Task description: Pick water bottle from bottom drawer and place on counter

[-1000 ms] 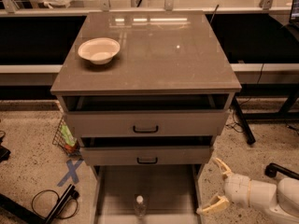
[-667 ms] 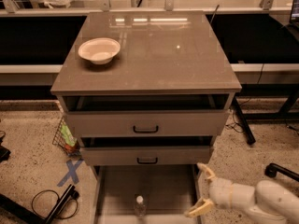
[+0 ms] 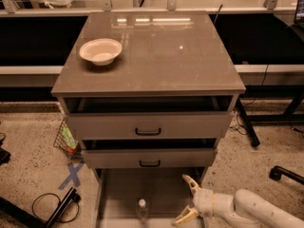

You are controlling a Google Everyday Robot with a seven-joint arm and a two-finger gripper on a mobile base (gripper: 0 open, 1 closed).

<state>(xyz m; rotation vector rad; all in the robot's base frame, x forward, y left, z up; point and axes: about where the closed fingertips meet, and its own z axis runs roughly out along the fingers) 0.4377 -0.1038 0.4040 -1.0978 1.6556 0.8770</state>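
The water bottle (image 3: pixel 141 209), clear with a white cap, stands upright on the grey floor of the bottom drawer (image 3: pixel 161 194), near its front. The drawer is pulled open. My gripper (image 3: pixel 186 200) is open, its two cream fingers (image 3: pixel 190 182) spread apart, over the right part of the drawer, to the right of the bottle and apart from it. The white arm comes in from the bottom right. The counter (image 3: pixel 156 51) is the glossy grey-brown top of the cabinet.
A white bowl (image 3: pixel 100 51) sits on the counter's left side. Two shallower grey drawers (image 3: pixel 148 126) with black handles stick out slightly above the bottom drawer. A wire basket (image 3: pixel 66 139), blue floor tape (image 3: pixel 72 175) and black cables (image 3: pixel 52 205) lie to the left.
My gripper has moved left from beside the cabinet's right edge to over the right part of the bottom drawer, closer to the bottle. The bottle has not moved.
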